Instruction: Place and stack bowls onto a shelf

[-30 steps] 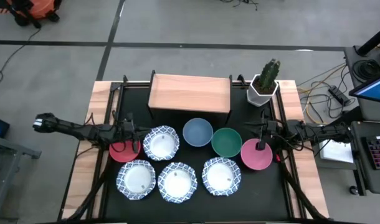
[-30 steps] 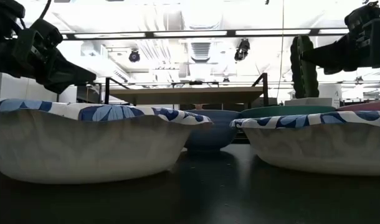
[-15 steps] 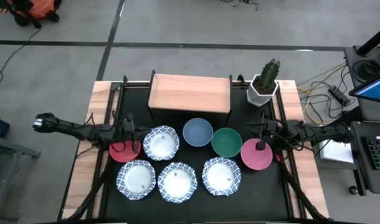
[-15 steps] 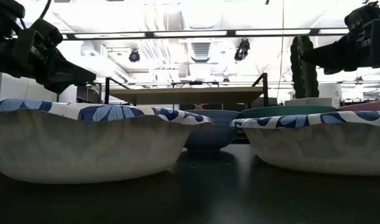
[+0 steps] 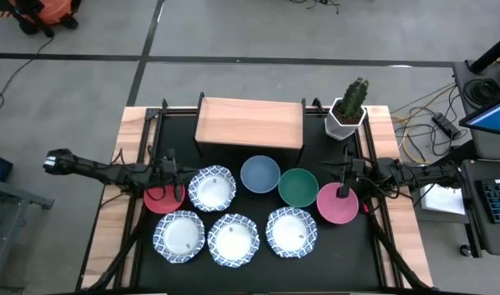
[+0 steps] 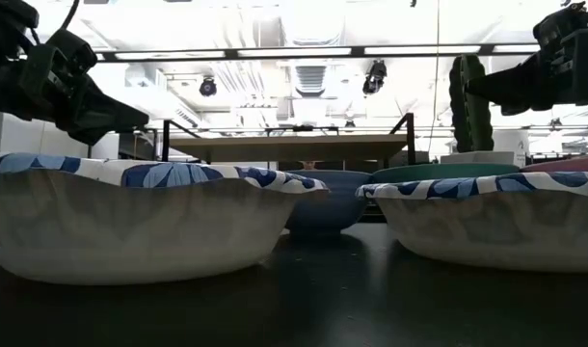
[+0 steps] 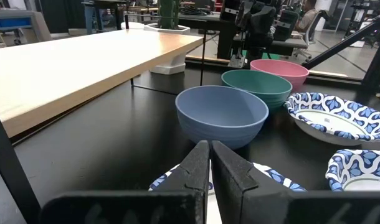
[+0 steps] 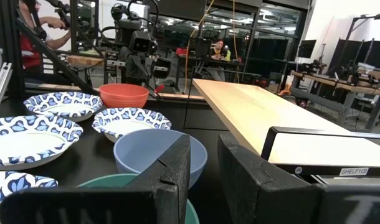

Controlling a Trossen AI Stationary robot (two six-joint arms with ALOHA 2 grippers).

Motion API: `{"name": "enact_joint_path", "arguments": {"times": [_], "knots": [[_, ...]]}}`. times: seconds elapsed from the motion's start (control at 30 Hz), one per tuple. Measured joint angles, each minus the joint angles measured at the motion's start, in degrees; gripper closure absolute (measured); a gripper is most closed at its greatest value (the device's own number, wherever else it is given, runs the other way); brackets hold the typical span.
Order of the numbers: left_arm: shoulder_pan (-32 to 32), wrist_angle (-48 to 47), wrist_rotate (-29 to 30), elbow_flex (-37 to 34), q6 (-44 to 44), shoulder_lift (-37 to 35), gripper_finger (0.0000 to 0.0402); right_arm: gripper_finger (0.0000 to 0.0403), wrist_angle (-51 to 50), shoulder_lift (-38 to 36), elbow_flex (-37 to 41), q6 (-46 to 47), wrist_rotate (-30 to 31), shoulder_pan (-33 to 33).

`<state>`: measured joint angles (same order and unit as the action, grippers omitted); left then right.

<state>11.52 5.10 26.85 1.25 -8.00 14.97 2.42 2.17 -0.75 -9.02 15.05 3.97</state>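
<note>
Nothing has shifted since the earlier frames: the left gripper [image 5: 170, 169], fingers together, stays over the red bowl [image 5: 161, 199], the right gripper [image 5: 346, 171], fingers slightly apart, stays above the pink bowl [image 5: 338, 204], and the shelf [image 5: 250, 123] holds no bowls.

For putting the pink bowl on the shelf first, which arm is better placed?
Right, probably. The right tool hangs above the pink bowl, and the shelf has nothing on it. The left tool is over the red bowl, at the far side.
</note>
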Motion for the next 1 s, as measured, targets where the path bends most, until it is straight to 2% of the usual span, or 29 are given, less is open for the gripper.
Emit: {"name": "enact_joint_path", "arguments": {"times": [0.47, 0.57, 0.6, 0.67, 0.73, 0.83, 1.0], "knots": [[0.0, 0.9, 0.0, 0.0, -0.5, 0.0, 0.0402, 0.0332, 0.0, 0.0, 0.0, 0.0, 0.0, 0.0], [0.0, 5.1, 0.0, 0.0, -6.1, 0.0, 0.0402, 0.0332, 0.0, 0.0, 0.0, 0.7, 0.0, 0.0], [0.0, 7.7, 0.0, 0.0, -9.4, 0.0, 0.0402, 0.0332, 0.0, 0.0, 0.0, 4.1, -0.3, 0.0], [0.0, 13.2, 0.0, 0.0, -17.2, 0.0, 0.0402, 0.0332, 0.1, 0.0, 0.0, 16.8, -3.0, 0.0], [0.0, 18.0, 0.1, 0.0, -23.4, 0.0, 0.0402, 0.0332, 1.7, 0.4, 0.1, 21.3, -2.4, 0.0], [0.0, 23.4, 0.0, 0.0, -25.6, 0.0, 0.0402, 0.0332, 4.8, 0.7, 0.1, 21.4, -1.6, 0.0], [0.0, 26.9, 0.1, 0.0, -25.4, 0.0, 0.0402, 0.0332, 10.3, 0.9, 0.1, 18.7, -1.5, 0.0]]}}
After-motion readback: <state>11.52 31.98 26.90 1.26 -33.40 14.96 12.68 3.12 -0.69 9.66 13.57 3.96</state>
